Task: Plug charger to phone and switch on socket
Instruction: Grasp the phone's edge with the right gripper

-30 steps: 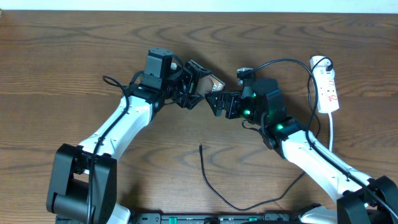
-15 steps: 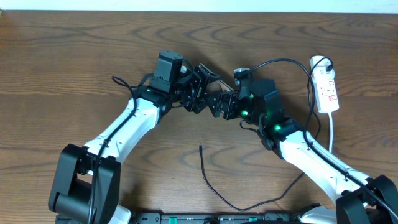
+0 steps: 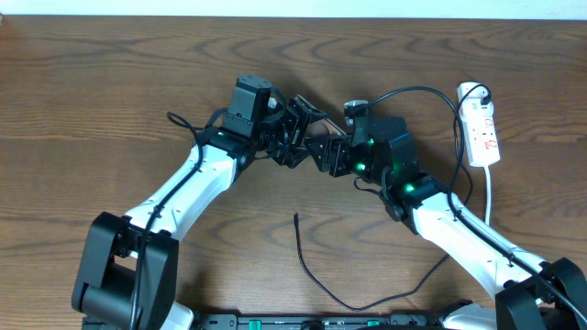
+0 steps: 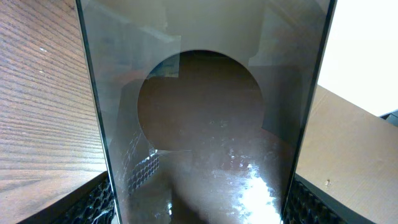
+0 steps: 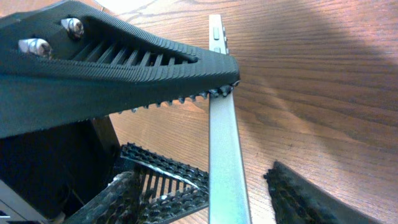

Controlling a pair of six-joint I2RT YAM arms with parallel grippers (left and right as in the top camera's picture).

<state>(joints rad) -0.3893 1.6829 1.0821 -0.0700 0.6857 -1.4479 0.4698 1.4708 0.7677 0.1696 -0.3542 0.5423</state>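
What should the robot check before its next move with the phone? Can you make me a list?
1. Left gripper holding the phone: ok, the phone sits clamped between its two fingers.
2. Right gripper gripping the phone: not ok, one finger touches the phone's thin edge and the other is apart from it.
3. Charger picked up: not ok, it lies loose on the table, with no gripper on it.
4. Phone's charging hole easy to reach: cannot tell, no view shows it.
5. Socket switched on: cannot tell, the switch is too small to see.
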